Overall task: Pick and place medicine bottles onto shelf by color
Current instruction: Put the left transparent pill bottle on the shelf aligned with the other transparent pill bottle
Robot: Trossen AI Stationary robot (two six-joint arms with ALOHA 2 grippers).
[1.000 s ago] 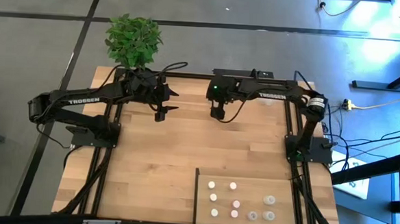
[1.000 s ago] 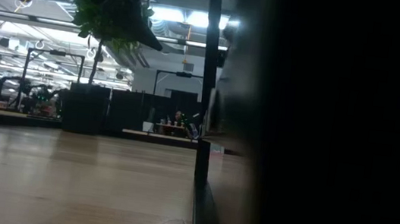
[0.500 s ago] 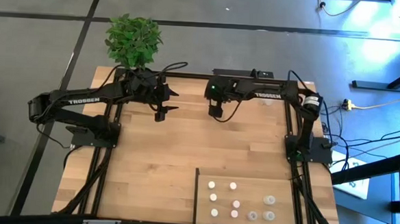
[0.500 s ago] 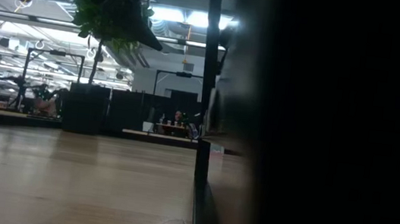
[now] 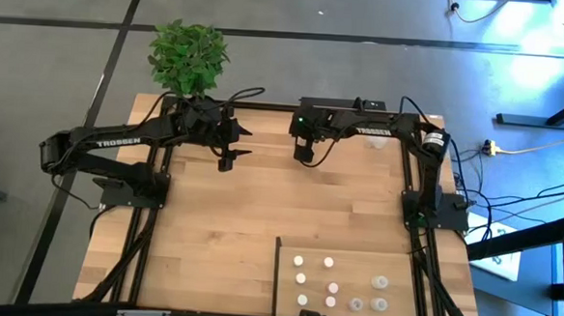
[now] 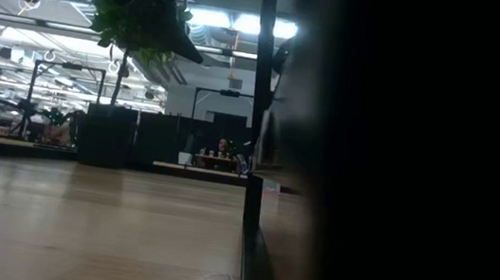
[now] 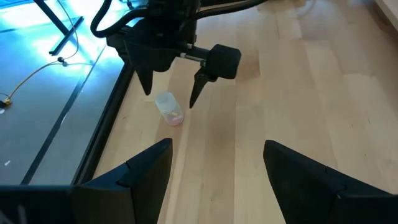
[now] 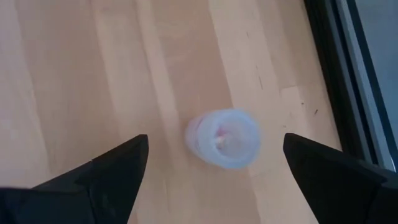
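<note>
- The right gripper (image 5: pixel 304 157) sits in the upper middle of the high view, and over the last second it has crept a little toward the left of the frame, the arm's elbow folding in with it.
- Its fingers stand wide apart and hold nothing; in the right wrist view they frame a pinkish bottle (image 8: pixel 224 138) standing upright on the planked tabletop (image 5: pixel 221 213), centred in the gap but not touching either finger.
- That small shift reads as final lining-up: the bottle now stands squarely between the fingers, so a descent and close looks like the next move.
- The left wrist view shows the same bottle (image 7: pixel 169 108) on the wood beneath the right gripper's tips (image 7: pixel 169 98), close to the table's black edge rail.
- The left gripper (image 5: pixel 227 157) hangs in the upper left-centre of the high view, fingers apart and empty, unchanged over the second.
- The shelf (image 5: pixel 354 263), lower right of the high view, already carries white-capped bottles (image 5: pixel 302 263) on its left part and translucent grey bottles (image 5: pixel 380 282) toward its right.
- The low view is mostly blocked by a dark shape and adds little.
- Judging by this, the pinkish bottle is one of the last to sort.
</note>
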